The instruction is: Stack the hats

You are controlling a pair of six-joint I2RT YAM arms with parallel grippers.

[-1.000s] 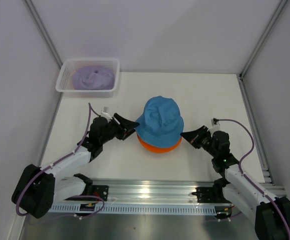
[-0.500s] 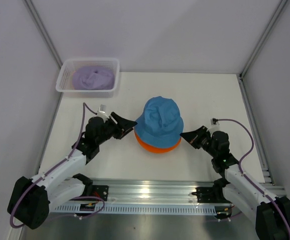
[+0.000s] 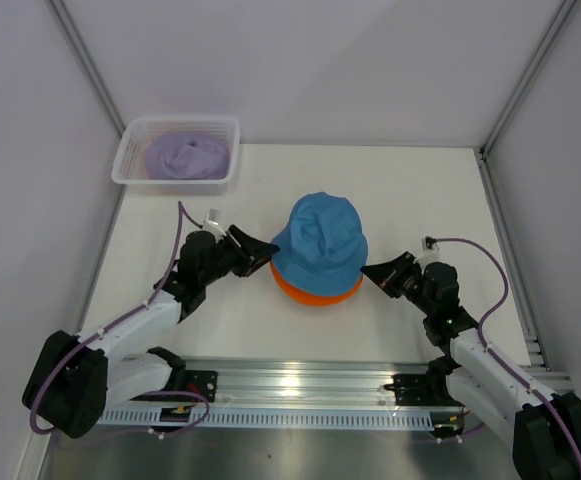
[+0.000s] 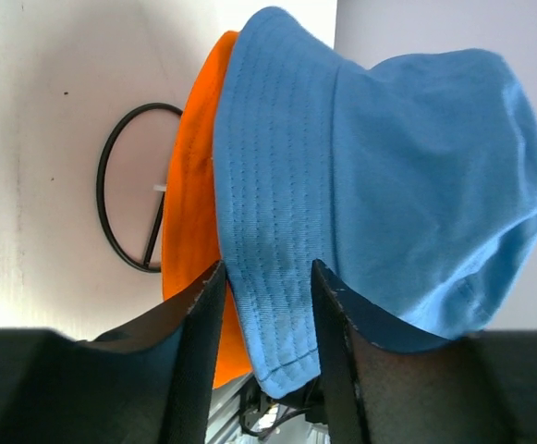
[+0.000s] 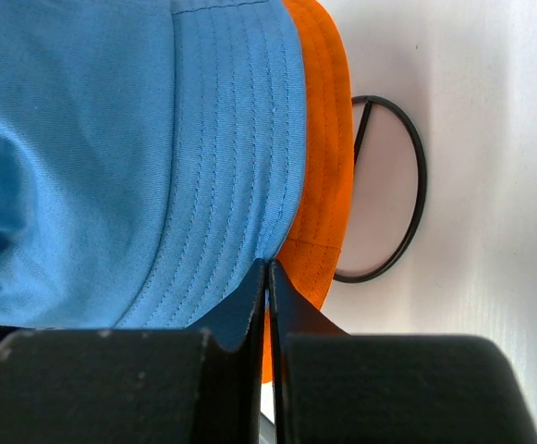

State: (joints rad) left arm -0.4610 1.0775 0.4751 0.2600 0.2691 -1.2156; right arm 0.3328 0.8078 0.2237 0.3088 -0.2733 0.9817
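The blue hat [image 3: 320, 235] sits on top of the orange hat [image 3: 315, 292] at the table's middle, both on a thin black wire stand [image 4: 103, 185]. The lavender hat [image 3: 188, 155] lies in the white basket [image 3: 234, 150] at the back left. The pink hat is out of view. My left gripper [image 3: 268, 254] is open at the hats' left side; in the left wrist view [image 4: 268, 268] the blue hat's [image 4: 388, 166] brim shows between its fingers, above the orange hat [image 4: 189, 203]. My right gripper [image 3: 367, 271] is shut on the blue hat's right brim, pinching it.
In the right wrist view the shut right gripper [image 5: 268, 266] pinches the blue hat's [image 5: 111, 139] brim beside the orange hat [image 5: 323, 185], with the stand's ring [image 5: 422, 176] on the table beyond. A metal rail [image 3: 300, 385] runs along the near edge.
My left arm drew back a little to the left half a second ago and has come forward to the blue brim again. The right arm and the hats have not moved.
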